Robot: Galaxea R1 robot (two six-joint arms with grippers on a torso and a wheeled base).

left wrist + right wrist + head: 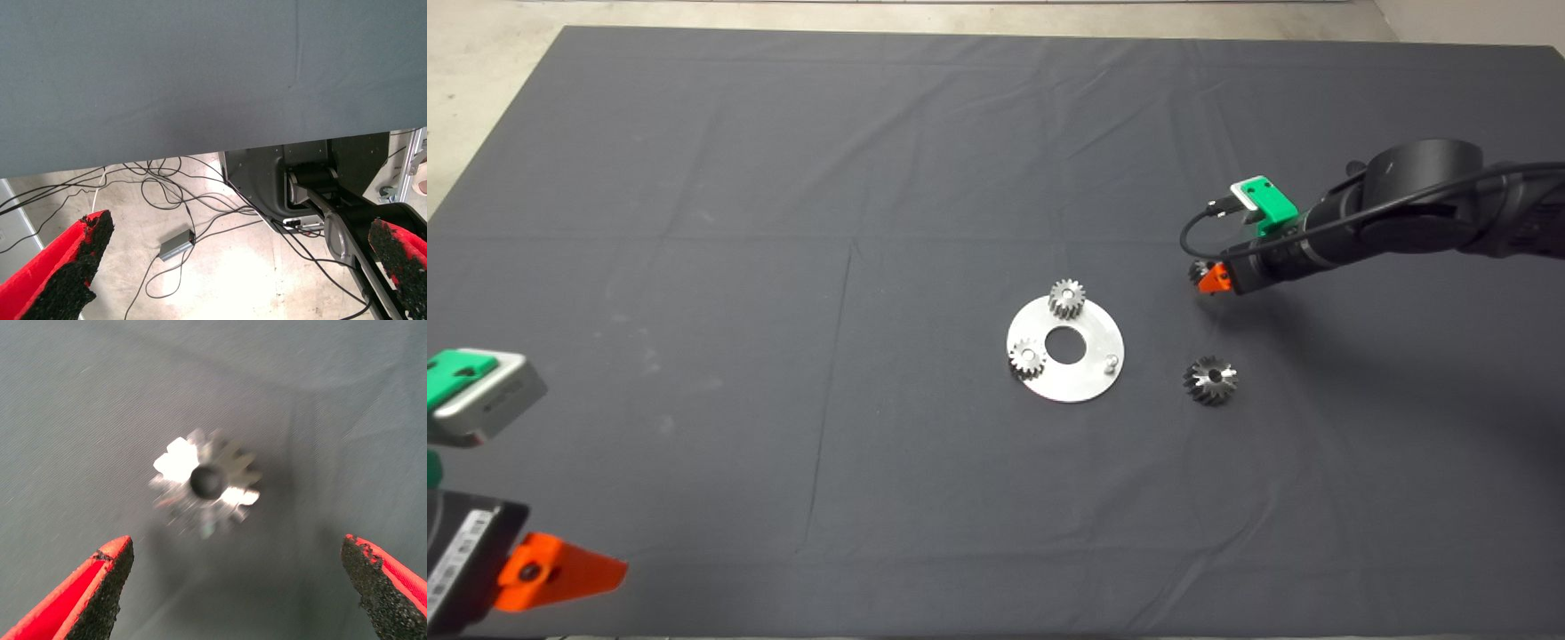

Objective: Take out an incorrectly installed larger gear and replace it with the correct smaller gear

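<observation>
The larger gear (1210,380), flared and wider than the rest, lies on the mat right of the round silver plate (1087,380). Two small silver gears (1066,298) (1027,357) sit on the plate, and a bare pin (1112,362) stands at its right side. The smaller gear (1196,270) lies on the mat further back and to the right. My right gripper (1204,276) hovers directly over it, fingers open. In the right wrist view the smaller gear (207,483) lies between the open fingers (100,587), untouched. My left gripper (560,569) is parked at the lower left, open and empty.
The plate has a large centre hole (1064,345). The left wrist view shows the mat's edge (200,143), with cables and a small box (176,244) on the floor beyond it.
</observation>
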